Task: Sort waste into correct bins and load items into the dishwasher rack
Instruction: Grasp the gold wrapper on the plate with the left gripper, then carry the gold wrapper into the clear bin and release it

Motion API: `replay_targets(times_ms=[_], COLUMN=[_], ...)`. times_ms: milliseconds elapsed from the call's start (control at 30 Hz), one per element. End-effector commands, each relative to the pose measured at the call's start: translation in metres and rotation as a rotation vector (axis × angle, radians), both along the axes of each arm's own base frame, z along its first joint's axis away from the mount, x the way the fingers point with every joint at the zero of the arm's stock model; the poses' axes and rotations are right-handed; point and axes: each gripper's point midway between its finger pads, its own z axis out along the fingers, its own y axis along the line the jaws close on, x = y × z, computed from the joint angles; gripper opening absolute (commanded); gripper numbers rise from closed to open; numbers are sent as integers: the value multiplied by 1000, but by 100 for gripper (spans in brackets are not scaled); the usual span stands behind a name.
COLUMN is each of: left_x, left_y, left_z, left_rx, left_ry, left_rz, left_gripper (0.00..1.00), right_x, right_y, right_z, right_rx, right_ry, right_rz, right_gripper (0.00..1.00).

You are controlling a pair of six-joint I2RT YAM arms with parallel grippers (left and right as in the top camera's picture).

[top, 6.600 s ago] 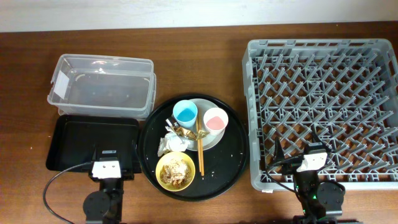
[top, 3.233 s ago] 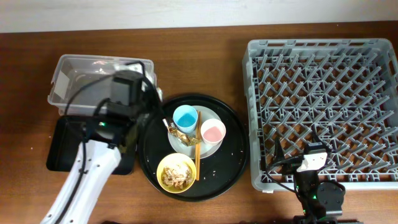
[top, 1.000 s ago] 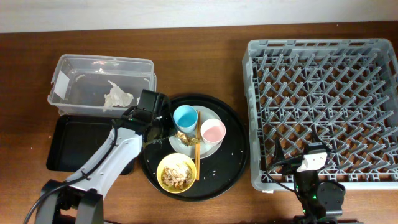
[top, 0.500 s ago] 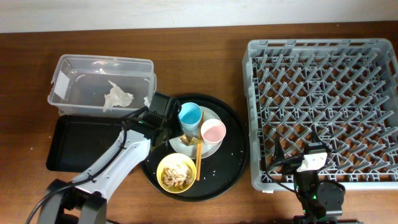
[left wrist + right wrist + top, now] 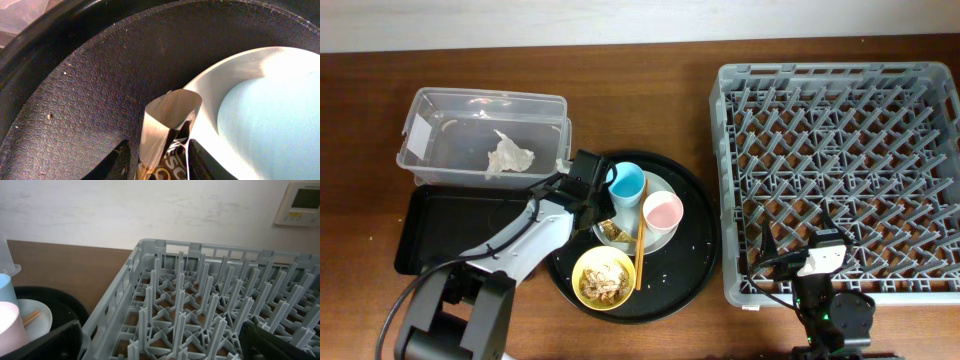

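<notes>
Overhead, the left arm hides its own tip beside the light blue cup (image 5: 627, 183); the napkin (image 5: 508, 157) lies in the clear tub (image 5: 485, 95). At the left wrist, the left pincer (image 5: 159, 147) stands narrow around the upright gold foil wrapper (image 5: 167, 117), but contact is cut off below, so I cannot tell whether it grips. At the right wrist, the right pincer (image 5: 160, 326) gapes wide, only its corners showing, facing the rack (image 5: 210, 295).

Even, soft overhead light; glare on the pale round plate (image 5: 260, 65); the light blue cup (image 5: 280, 125) looks softly blurred up close.
</notes>
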Motion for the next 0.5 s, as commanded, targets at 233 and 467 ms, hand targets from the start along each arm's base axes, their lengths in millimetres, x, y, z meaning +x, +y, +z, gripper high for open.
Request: replay_targets(times_ms=[233,467], left_x=[5,-19], left_y=[-1,-8], left_z=[27,18], left_rx=[-18,-59], left_ry=[-73,39], left_rz=[-2,-38], left_gripper=[19,36], right_x=[0,0], right_y=[0,0], right_z=[-2,-2], right_rx=[4,4], right_ry=[4,4], right_rz=[-1,-1], right_gripper=[98,98])
